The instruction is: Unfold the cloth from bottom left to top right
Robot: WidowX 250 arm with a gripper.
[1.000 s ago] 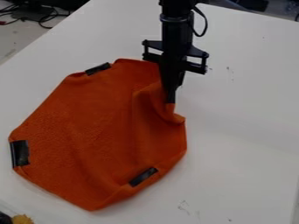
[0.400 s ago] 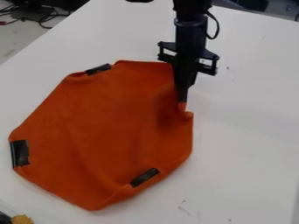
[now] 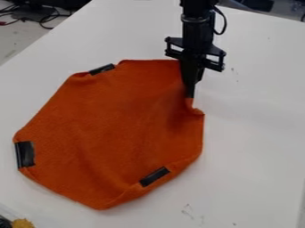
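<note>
Gripper [image 3: 190,96] apparently pinching orange cloth [image 3: 125,124] at its right edge; further pull may drag whole cloth.

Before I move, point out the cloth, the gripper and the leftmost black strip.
Cloth [image 3: 113,129]: camera view, middle of its orange surface.
Gripper [image 3: 190,95]: camera view, its tip, at the cloth's upper right edge.
Leftmost black strip [image 3: 25,154]: camera view, middle of its face.
</note>
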